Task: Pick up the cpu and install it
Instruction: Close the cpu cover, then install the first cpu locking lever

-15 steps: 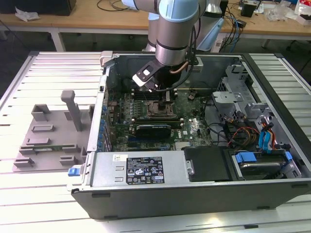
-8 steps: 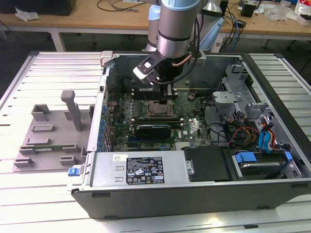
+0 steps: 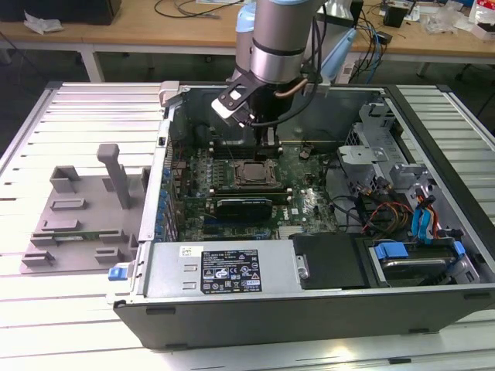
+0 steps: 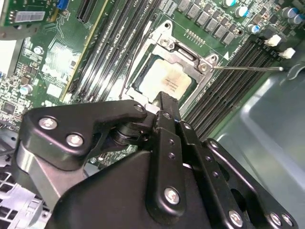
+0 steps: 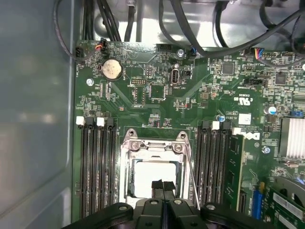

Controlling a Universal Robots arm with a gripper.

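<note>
Nearest the lens in both wrist views, we are observing the black, bolted metal gripper (image 4: 162,99), its linkage arms converging on two slim fingers. The jaws are standing closed, tip against tip with only a hairline seam between them, and they are clasping no object. The fingertips are pointing down directly over the cpu (image 4: 166,76), a small flat square chip with a silvery top plate and thin green rim. We are finding the cpu lying flat inside the square socket frame of bright metal (image 5: 153,143), whose opening is surrounding it on all sides. Whether the fingertips are touching the plate or hanging just above it, we cannot tell. A thin steel wire lever (image 4: 248,68) is lying beside the socket. Rows of long black memory slots (image 5: 95,162) are flanking the socket on the green motherboard (image 5: 143,95).

In the exterior view, the silver-and-blue arm (image 3: 278,39) is reaching down into the open grey computer case (image 3: 309,309). A long black rectangular expansion card (image 3: 244,205) is sitting just beside the socket. A grey moulded tray (image 3: 77,216) is lying outside the case, to the exterior view's left.
</note>
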